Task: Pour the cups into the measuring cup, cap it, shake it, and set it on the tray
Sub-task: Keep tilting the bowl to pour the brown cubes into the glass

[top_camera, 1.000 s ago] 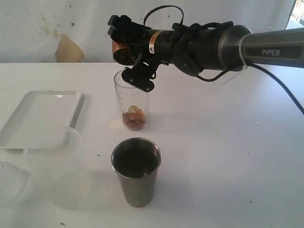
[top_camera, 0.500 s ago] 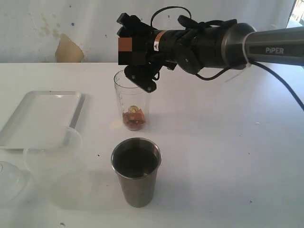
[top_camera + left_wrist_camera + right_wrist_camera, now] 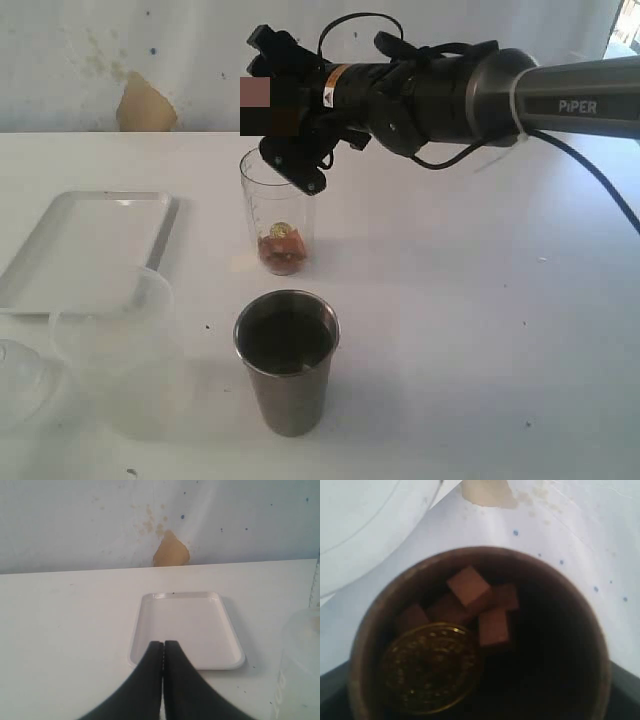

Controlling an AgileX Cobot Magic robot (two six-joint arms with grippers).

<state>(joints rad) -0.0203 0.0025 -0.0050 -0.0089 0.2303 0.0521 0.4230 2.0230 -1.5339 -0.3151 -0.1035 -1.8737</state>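
Note:
My right gripper [image 3: 281, 106] is shut on the brown wooden cup [image 3: 262, 106], holding it just above the rim of the clear measuring cup [image 3: 277, 215]. The right wrist view looks into that wooden cup [image 3: 555, 645]: brown cubes [image 3: 468, 587] and a gold coin [image 3: 432, 667] lie inside. The measuring cup stands upright with brown pieces and a gold coin at its bottom. The steel tumbler [image 3: 287, 360] stands in front of it, untouched. My left gripper [image 3: 163, 644] is shut and empty, hovering well short of the white tray [image 3: 150, 615].
The tray [image 3: 90, 250] lies at the left of the table. A wide frosted container [image 3: 110, 350] stands in front of it, with a clear lid [image 3: 18, 380] at the left edge. The frosted container [image 3: 300, 665] also shows beside the left gripper.
The right gripper has rolled slightly with the wooden cup, shifting a little to the right above the measuring cup. In the last half second it has barely moved.

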